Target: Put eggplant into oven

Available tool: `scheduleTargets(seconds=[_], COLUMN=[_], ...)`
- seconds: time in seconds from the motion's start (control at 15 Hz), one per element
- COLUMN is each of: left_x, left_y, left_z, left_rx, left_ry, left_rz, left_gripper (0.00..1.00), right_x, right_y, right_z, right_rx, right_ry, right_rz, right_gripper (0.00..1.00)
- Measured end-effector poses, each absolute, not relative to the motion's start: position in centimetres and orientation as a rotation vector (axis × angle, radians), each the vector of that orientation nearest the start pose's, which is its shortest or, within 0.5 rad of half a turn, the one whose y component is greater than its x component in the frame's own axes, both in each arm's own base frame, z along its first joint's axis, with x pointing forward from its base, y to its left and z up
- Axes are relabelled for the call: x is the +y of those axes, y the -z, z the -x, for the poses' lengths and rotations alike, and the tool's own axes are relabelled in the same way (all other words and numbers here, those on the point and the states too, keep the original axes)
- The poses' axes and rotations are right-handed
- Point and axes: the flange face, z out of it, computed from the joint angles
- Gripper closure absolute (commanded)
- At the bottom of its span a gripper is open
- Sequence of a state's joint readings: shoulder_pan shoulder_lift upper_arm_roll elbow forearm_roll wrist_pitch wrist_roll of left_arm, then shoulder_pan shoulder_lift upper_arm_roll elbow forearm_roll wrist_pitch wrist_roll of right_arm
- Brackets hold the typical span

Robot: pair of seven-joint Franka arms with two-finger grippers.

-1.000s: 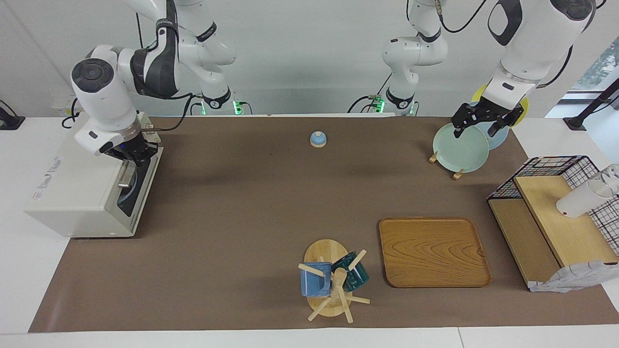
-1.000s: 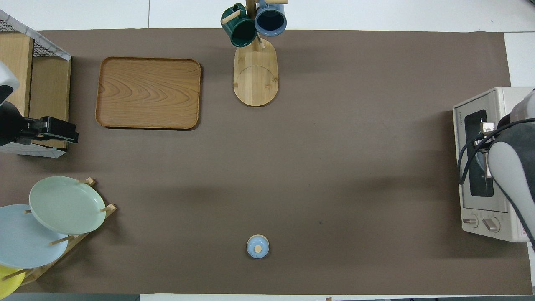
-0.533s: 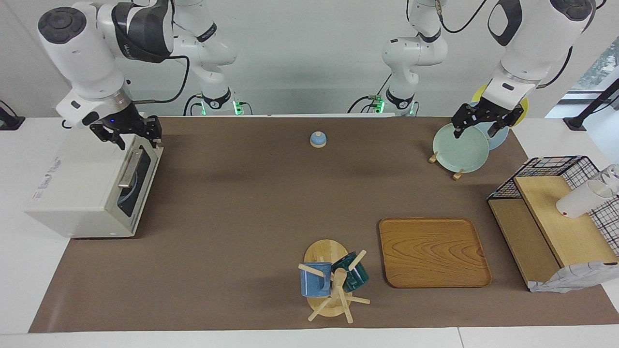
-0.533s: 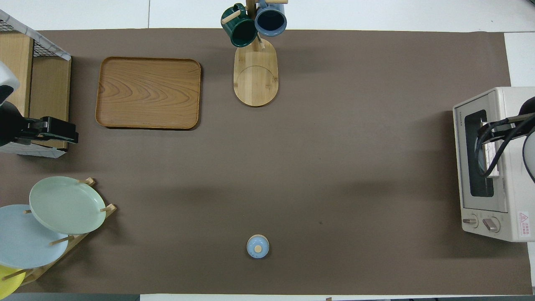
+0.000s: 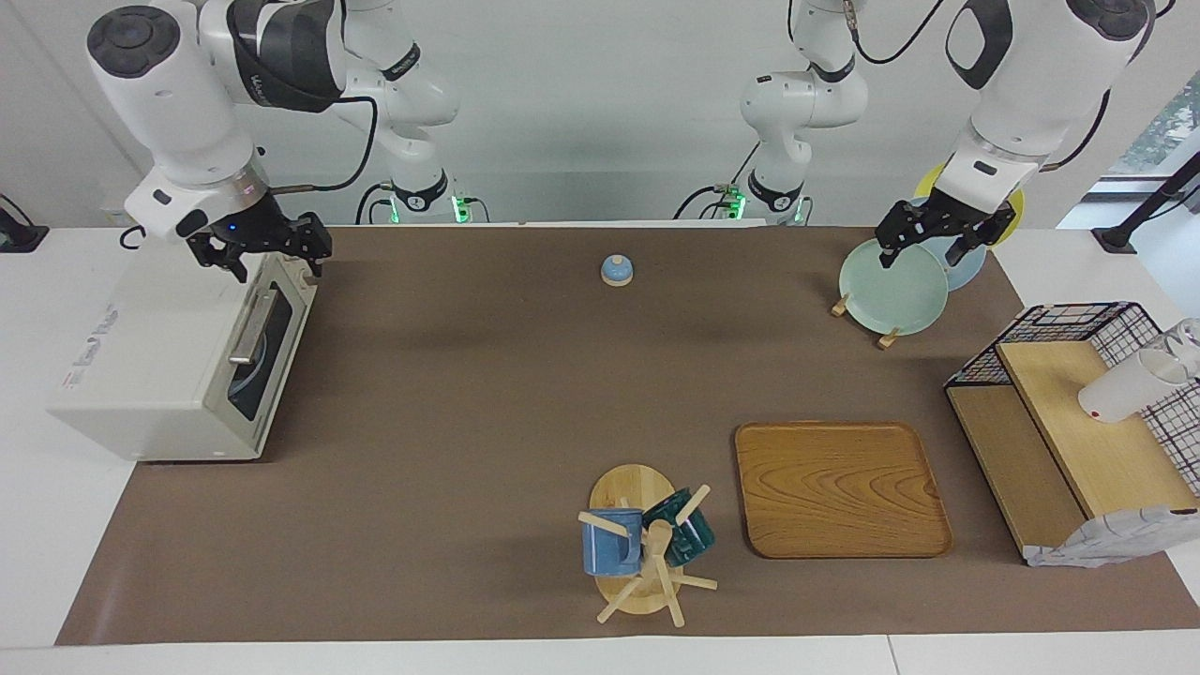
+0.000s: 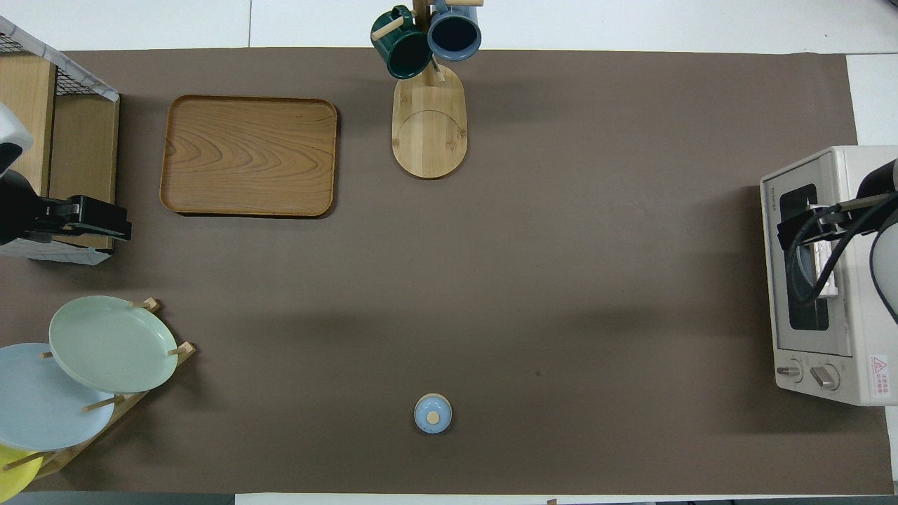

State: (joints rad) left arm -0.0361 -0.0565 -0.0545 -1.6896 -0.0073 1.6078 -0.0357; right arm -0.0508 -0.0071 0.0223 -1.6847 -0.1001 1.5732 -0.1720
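The off-white oven [image 5: 150,375] [image 6: 857,165] stands at the right arm's end of the table. Its dark glass door [image 5: 251,370] is closed, and the metal bar handle [image 5: 249,328] lies across it. My right gripper [image 5: 270,255] [image 6: 814,223] hangs open just above the oven's upper front edge, holding nothing. My left gripper [image 5: 923,246] [image 6: 105,219] waits open over the plate rack at the left arm's end, also holding nothing. The eggplant is out of view in both views.
Green, blue and yellow plates [image 5: 892,286] [image 6: 112,344] stand in a wooden rack. A small blue knobbed lid [image 5: 616,270] sits near the robots. A wooden tray [image 5: 839,487], a mug tree [image 5: 647,544] and a wire basket rack [image 5: 1078,323] holding a white cup [image 5: 1125,389] lie farther out.
My right gripper rose from the oven's door handle, opened, and shifted a little toward the table's middle. The oven door stayed closed. The left arm has not moved.
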Motion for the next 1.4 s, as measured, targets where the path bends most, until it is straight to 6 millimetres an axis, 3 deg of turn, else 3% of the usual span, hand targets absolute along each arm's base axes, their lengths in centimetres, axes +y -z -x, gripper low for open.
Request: scheduleTargets(seconds=[0.27,0.6,1.0,1.4], left_x=[-5.0,-5.0,-5.0,-5.0], left_y=[-60.2,-60.2,-60.2,-60.2], left_z=[-53.6,-53.6,-53.6,-53.6], left_rx=[0.085,0.085,0.085,0.085], left_ry=[-0.04,-0.04,-0.04,-0.04], left_rz=[3.143,3.143,3.143,3.143], left_gripper=[0.0,0.0,0.0,0.0], right_x=[-2.3,-3.6,-3.9,-3.7], right_y=[-57.6,-57.6,-57.6,-59.3], right_z=[-54.7,-54.6,-54.6,-54.2], right_rx=[-0.241,-0.201,-0.195,-0.189], right_ry=[-0.184,-0.184,-0.182,-0.132], right_rz=[3.217,3.218,3.219,3.212], right_gripper=[0.0,0.0,0.0,0.0])
